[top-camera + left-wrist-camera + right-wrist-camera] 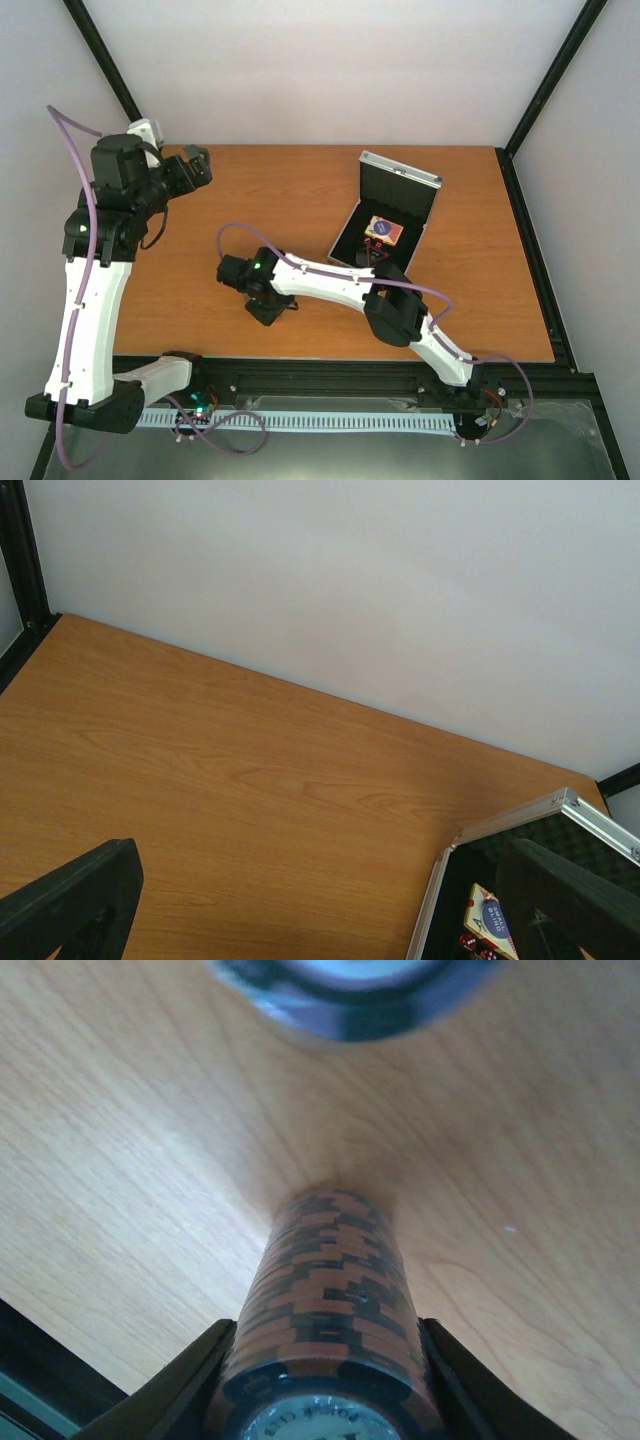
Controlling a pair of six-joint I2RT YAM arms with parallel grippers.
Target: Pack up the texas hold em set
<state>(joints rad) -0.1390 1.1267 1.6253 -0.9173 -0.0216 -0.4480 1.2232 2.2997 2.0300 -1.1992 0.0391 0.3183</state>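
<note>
Stack: orange-and-black striped poker chip stack [325, 1290] on wooden bench [300, 200], centre front.
Right claw [325, 1410]: closed on stack's two sides.
Left claw [196, 166]: wide, holding nothing, far left.
Case: silver aluminium case [400, 180] open, back right; pink-red card box [383, 230] inside.

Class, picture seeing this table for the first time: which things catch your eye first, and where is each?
The open silver case stands at the table's far right, a card box lying in its black lining. Near the middle, the right gripper grips an orange-and-black chip stack that stands in the lower middle of the right wrist view. The left gripper hangs open over the far left corner.
</note>
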